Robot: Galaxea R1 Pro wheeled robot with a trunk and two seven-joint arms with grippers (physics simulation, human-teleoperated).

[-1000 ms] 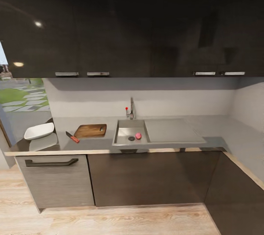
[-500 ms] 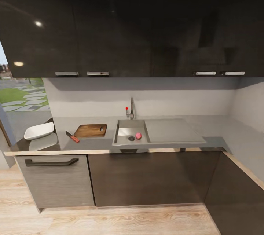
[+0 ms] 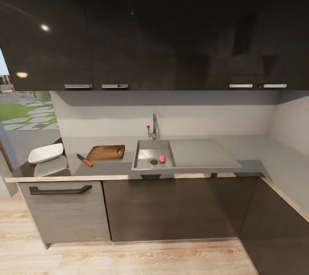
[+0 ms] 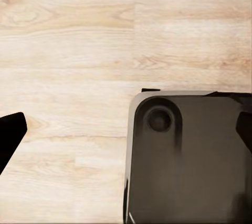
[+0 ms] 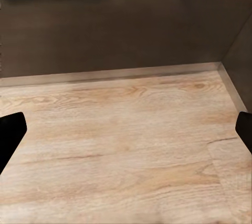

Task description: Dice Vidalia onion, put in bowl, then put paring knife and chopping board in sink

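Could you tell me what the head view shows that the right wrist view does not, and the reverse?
Head view alone: the onion lying in the sink beside the drain, the board and knife left of it on the countertop, and the bowl at the far left. Right wrist view alone: the right gripper, its dark fingers spread wide over the floor. Both: pale wood floor and dark cabinet fronts.

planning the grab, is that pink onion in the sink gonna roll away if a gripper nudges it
Probably yes. The onion looks small and round, so a sideways nudge would likely send it rolling. It lies loose on the smooth steel floor of the sink, right beside the drain, which should give little grip. The basin walls would likely stop it.
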